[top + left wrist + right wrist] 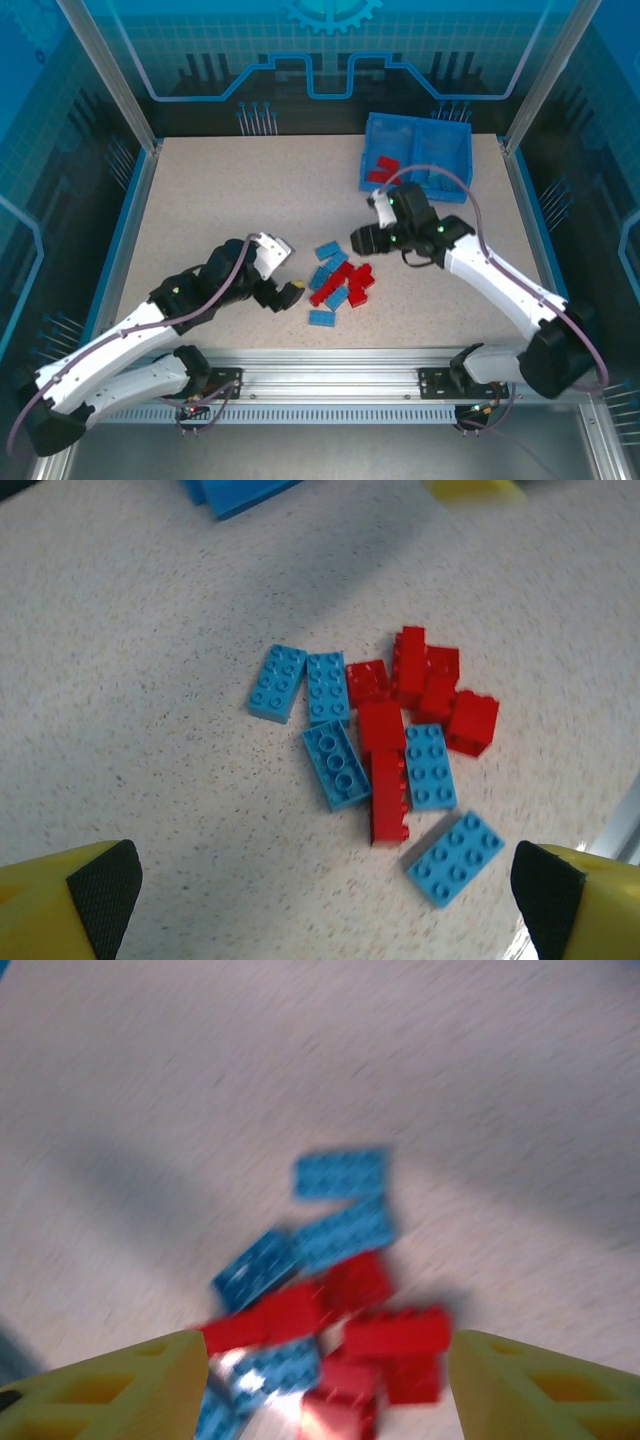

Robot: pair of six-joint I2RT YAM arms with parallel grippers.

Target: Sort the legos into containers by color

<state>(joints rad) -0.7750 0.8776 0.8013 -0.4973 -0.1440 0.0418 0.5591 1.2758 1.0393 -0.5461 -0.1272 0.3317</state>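
L+R jaws apart, empty; legos (385, 735) heaped, red w/ blue.

The table (250, 200) has a pale, speckled beige top, with a blue strip (128, 235) running along its left and right edges. Behind it stands a see-through blue back panel (330, 60) printed with a gear and angular lines. Slanting metal posts (105, 70) frame that panel on both sides. A silver slotted rail (330, 372) runs across the table's near edge
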